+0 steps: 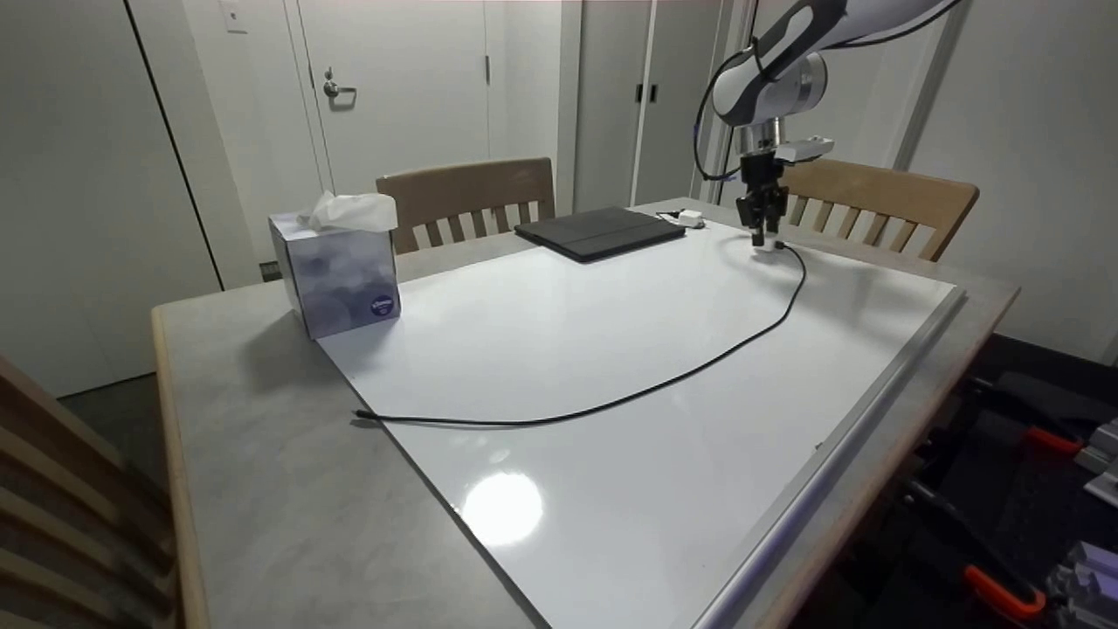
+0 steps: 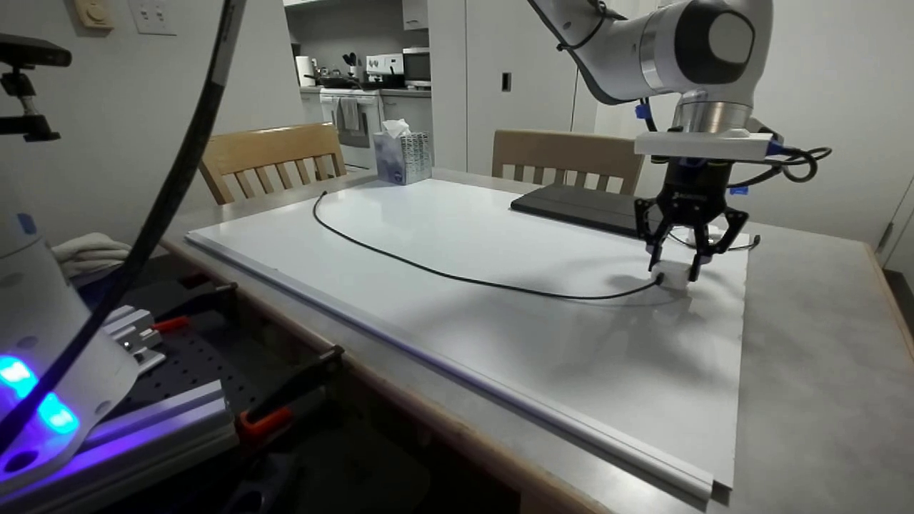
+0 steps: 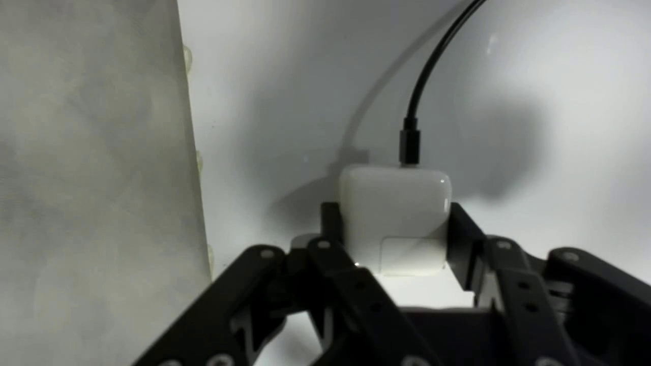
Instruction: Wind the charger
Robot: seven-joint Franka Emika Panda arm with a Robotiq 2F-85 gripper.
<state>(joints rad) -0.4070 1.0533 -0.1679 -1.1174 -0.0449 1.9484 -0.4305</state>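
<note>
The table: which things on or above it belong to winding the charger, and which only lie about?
For the job: white adapter block, its black cable, gripper holding the block.
Lying about: dark laptop, second white block near it, tissue box, white board.

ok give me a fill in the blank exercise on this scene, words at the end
The adapter block held by the hand is coloured ____.
The cable plugged into that block is coloured ____.
In the wrist view, the cable leaves the picture at its ____ edge.
In both exterior views, of the tissue box and the laptop, the one nearer the hand is the ____.

Missing words: white; black; top; laptop
</note>
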